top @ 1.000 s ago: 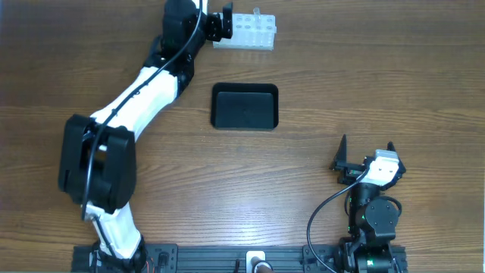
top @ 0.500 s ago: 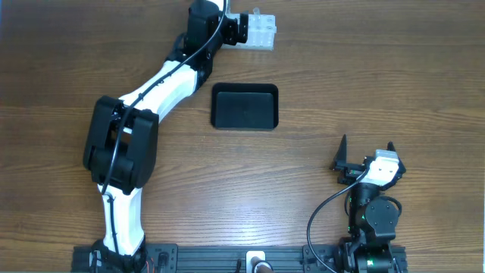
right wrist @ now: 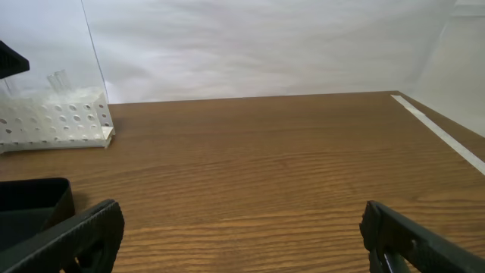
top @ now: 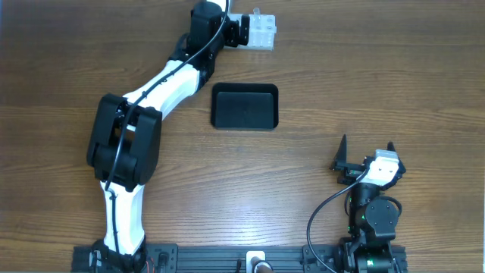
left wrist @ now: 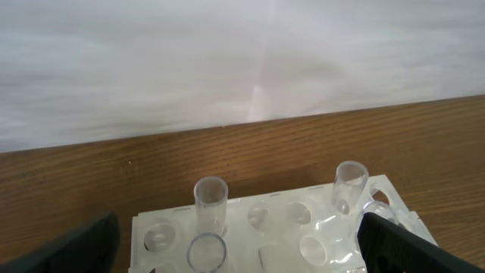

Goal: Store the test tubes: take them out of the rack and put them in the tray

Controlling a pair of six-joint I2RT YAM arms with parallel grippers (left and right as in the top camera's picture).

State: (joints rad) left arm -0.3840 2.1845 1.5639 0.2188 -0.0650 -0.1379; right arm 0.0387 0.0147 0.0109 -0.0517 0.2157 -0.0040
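The white test tube rack [top: 261, 32] stands at the table's far edge and holds clear tubes. My left gripper [top: 241, 30] is at the rack's left end. In the left wrist view the rack [left wrist: 303, 227] lies between the wide-apart fingers [left wrist: 83, 246] of the open left gripper [left wrist: 242, 262], with one clear tube [left wrist: 211, 203] upright near the middle and another tube [left wrist: 350, 182] further along. The black tray [top: 245, 106] sits in front of the rack with nothing in it. My right gripper [top: 367, 148] stands open near its base, far from both.
From the right wrist, the rack [right wrist: 53, 121] and a corner of the tray [right wrist: 34, 201] appear far off across bare wooden table [right wrist: 265, 167]. A strip of white tape [right wrist: 439, 133] marks the table near one edge.
The left arm swung right, bringing its gripper over the left end of the rack; since half a second ago it has barely moved. The right arm has stayed still.
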